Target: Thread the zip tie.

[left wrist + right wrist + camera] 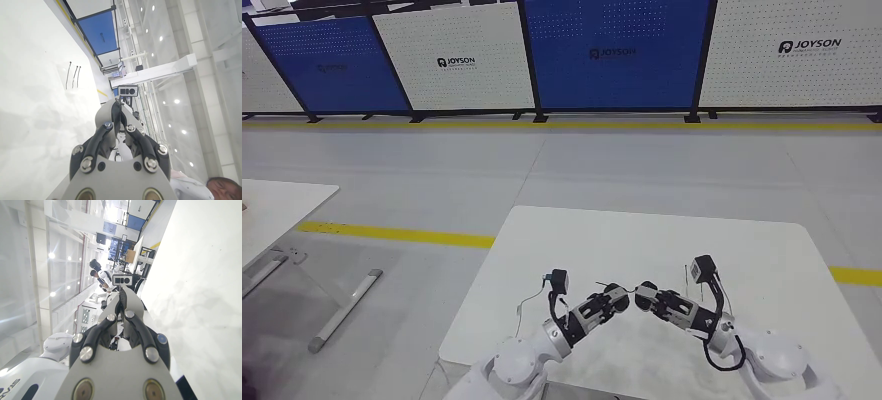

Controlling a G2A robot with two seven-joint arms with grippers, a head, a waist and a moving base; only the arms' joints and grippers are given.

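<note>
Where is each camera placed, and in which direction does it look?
Top: above the arms, looking down at the table; both arms show, left gripper facing right gripper.
Left wrist: behind its shut fingers, facing the right arm's camera.
Right wrist: behind its shut fingers, facing the left arm's camera.
Shared: both wrist views show the table; each shows the other's camera.

Each pegboard panel along the back fence carries one printed logo with a word: dark on the white panel [456, 62] and the right-hand white panel [809, 45], fainter on the blue panels [612, 53].
</note>
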